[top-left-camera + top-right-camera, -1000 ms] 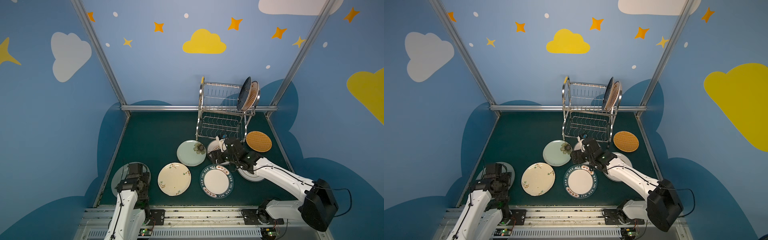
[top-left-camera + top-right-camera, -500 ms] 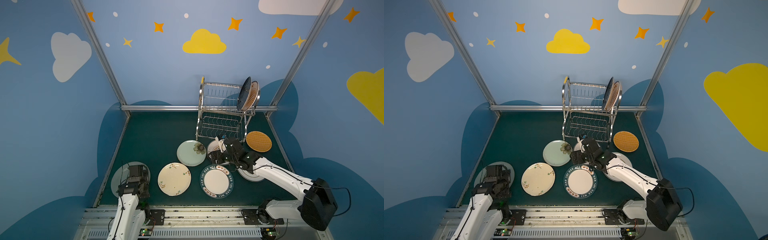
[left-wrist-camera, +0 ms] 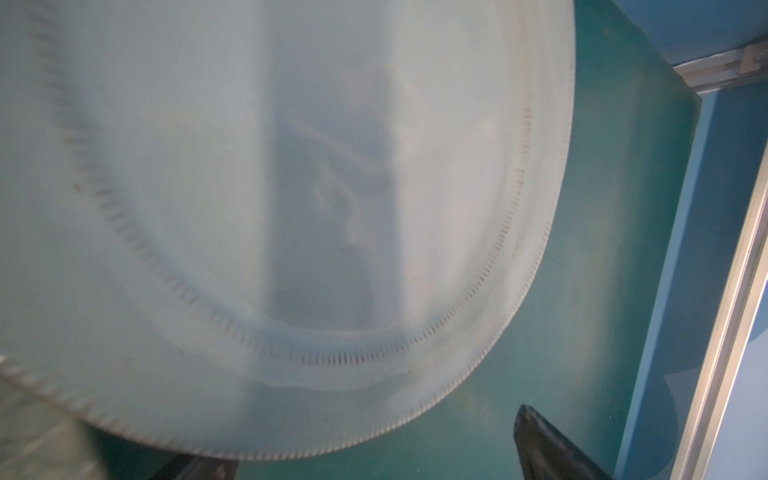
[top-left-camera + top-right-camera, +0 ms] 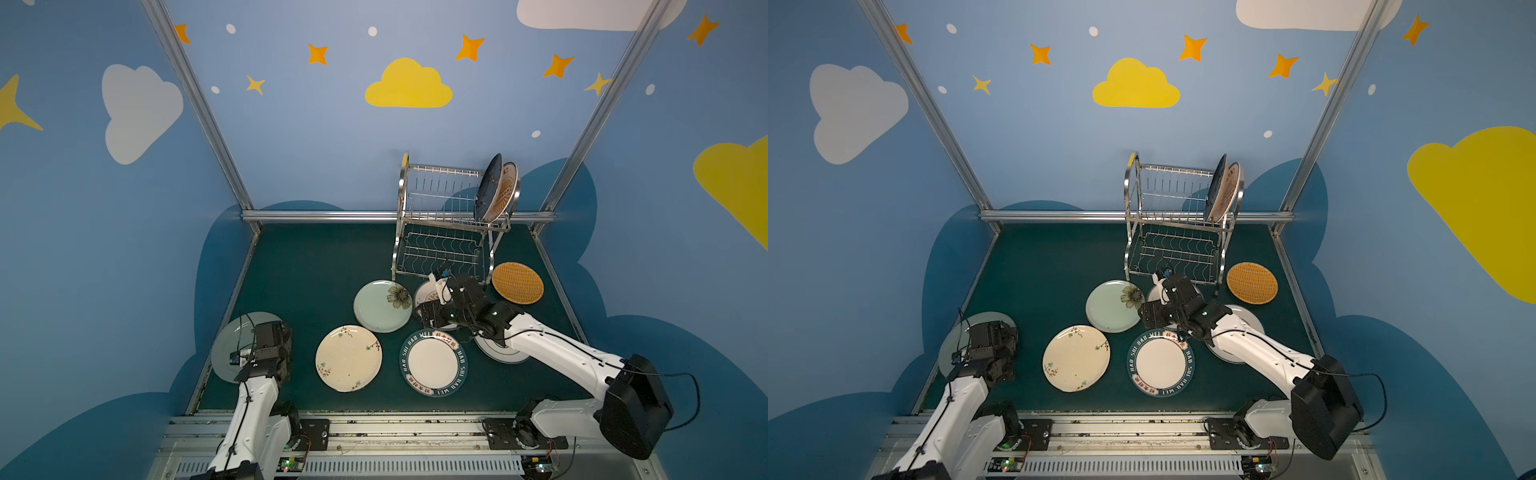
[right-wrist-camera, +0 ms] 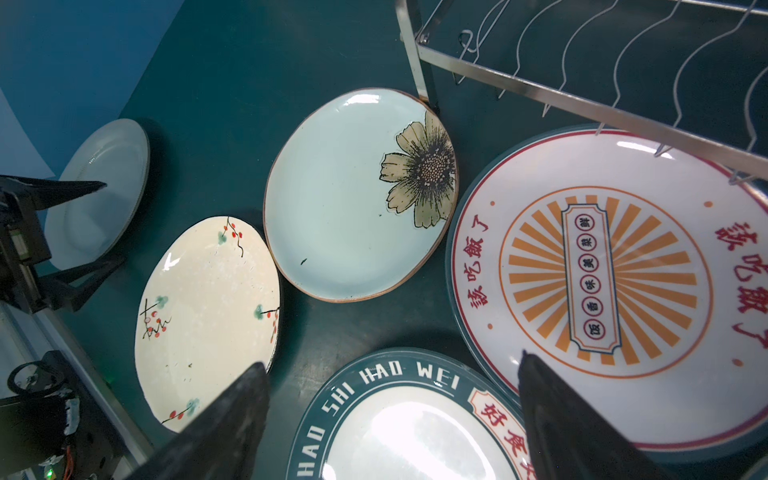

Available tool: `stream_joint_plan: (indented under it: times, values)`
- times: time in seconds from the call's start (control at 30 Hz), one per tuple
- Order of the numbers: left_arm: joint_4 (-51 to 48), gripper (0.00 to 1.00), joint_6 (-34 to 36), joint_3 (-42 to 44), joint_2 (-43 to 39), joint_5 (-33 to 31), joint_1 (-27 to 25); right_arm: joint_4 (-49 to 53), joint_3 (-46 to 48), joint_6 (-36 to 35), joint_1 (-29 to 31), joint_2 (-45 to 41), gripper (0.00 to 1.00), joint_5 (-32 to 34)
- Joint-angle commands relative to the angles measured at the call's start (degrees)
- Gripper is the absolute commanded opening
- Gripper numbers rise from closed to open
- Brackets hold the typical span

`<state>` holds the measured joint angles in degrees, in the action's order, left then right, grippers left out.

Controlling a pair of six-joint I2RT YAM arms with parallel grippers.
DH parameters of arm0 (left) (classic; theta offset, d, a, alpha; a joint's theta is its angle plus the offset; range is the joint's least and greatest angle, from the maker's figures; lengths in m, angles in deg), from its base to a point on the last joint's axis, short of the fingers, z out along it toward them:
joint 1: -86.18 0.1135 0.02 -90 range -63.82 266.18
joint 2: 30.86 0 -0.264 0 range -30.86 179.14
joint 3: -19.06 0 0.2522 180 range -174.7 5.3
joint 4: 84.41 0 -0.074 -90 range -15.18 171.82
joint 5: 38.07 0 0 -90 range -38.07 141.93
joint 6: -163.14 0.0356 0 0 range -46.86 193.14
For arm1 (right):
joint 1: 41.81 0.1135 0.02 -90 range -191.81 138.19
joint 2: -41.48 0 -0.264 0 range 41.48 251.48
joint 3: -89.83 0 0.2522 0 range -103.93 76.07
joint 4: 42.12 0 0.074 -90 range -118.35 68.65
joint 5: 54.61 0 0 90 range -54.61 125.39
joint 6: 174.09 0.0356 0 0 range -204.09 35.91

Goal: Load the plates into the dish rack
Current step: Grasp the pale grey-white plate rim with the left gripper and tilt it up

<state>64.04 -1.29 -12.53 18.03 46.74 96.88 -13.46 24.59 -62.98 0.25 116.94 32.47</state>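
Green mat (image 4: 311, 270), contents listed front to back.

Front left: pale plate (image 4: 226, 349), tilted, ridged rim. Left gripper (image 5: 106, 222) down at its rim, fingers spread wide.

Front centre: cream plate (image 4: 348, 358), flat, red-berry sprigs.

Just right of that: teal plate (image 4: 433, 362), flat, white centre, lettered rim.

Further right: white plate (image 4: 498, 353), flat, mostly hidden under right arm.

Middle row: green plate (image 4: 380, 305), flat, flower at one side, rim just beside cream plate and close to rack's front left leg.

Beside it: sunburst plate (image 5: 602, 282), flat, orange rays, red characters, dark edge, lying just before rack's front rail, rim meeting teal plate.

Right gripper (image 5: 390, 361) low above the spot where teal and sunburst plates meet, fingers wide apart, holding nothing.

Right of rack's foot: woven plate (image 4: 517, 282), flat, orange.

Back of mat: rack (image 4: 444, 224), steel wire, two tiers.

Upper tier, right end: navy plate (image 4: 488, 187) on edge, leaning. Patterned plate (image 4: 505, 191) on edge just behind it, touching or nearly so; cannot tell which.
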Motion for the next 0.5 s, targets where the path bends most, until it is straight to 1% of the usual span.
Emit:
stream_joint_plan:
  times: [0.0, 0.07, 0.13, 0.2, 0.27, 0.33, 0.47]
  values:
    - [5.20, 1.00, 3.80, -1.04, 4.14, 1.60, 0.85, 0.85, -1.65, 0.51, 0.12, 0.60, 0.91, -0.86]
    - [0.13, 1.00, 3.88, -3.16, 3.79, 0.83, 1.08, 1.08, -1.77, 0.52, 0.11, 0.67, 0.91, -0.95]
    - [-6.01, 1.00, 3.20, -4.32, 2.31, -1.63, 1.59, 1.25, -1.86, 0.60, 0.12, 0.68, 0.91, -0.91]
    - [-10.01, 1.00, 3.09, -4.58, 0.03, -2.06, 3.46, 1.29, -1.95, 0.61, 0.07, 0.73, 0.91, -1.42]
    - [-13.01, 1.00, 3.18, -4.48, -1.59, -1.59, 6.20, 1.36, -2.04, 0.58, 0.11, 0.59, 0.91, -1.82]
    - [-14.19, 1.00, 3.90, -3.82, -2.57, 0.51, 9.56, 1.36, -2.04, 0.61, 0.04, 0.73, 0.91, -1.91]
    - [-12.95, 1.00, 9.22, -3.18, -2.79, 5.70, 17.70, 1.42, -2.13, 0.67, 0.04, 0.79, 0.91, -2.18]
